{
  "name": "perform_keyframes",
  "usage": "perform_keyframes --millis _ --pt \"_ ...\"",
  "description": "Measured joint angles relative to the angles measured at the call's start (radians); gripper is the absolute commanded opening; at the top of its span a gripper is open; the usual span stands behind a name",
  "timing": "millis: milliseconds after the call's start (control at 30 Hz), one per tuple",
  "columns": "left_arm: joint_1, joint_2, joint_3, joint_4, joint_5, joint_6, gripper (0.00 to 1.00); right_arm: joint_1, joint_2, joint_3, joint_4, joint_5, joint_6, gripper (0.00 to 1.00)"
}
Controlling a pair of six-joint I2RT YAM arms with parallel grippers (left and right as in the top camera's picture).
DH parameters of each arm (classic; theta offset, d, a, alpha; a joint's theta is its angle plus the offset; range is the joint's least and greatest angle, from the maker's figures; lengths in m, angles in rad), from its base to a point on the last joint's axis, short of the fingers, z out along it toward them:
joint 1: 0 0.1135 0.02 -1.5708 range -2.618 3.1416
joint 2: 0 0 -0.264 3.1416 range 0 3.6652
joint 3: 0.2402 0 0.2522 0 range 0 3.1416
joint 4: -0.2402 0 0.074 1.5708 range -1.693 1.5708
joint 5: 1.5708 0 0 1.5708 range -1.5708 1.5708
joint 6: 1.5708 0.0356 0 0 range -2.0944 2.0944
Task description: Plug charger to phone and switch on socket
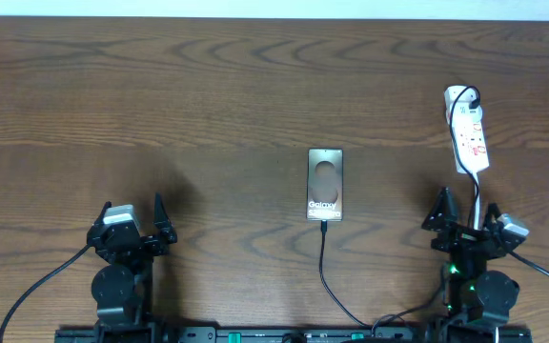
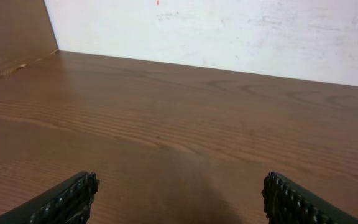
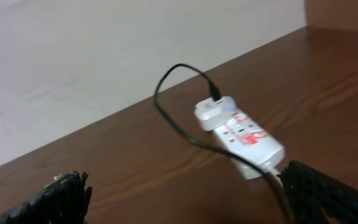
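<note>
Brown wood-grain counter [image 1: 208,86], white wall [image 2: 229,31] behind | overhead only: phone [image 1: 325,185] flat at centre, charger [image 1: 324,262] touching its near edge | right wrist: socket [image 3: 244,138] right of centre, white adapter [image 3: 213,112] plugged in | left claw [image 1: 133,214] released, empty | right claw [image 1: 467,211] released, near socket

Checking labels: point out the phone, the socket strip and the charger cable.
phone [image 1: 325,184]: overhead view, middle of the screen.
socket [image 1: 469,133]: overhead view, middle of the white strip body.
charger [image 1: 322,257]: overhead view, black cable stretch just below the phone.
</note>
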Motion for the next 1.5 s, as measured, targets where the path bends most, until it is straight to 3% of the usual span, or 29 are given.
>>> perform_keyframes --millis 533,1500 --pt "0.000 0.000 0.000 0.000 0.000 0.000 0.87 -0.029 0.000 0.000 0.001 -0.039 -0.140 0.99" --pt "0.000 0.000 0.000 0.000 0.000 0.000 0.86 -0.023 0.000 0.000 0.002 -0.042 -0.150 0.99"
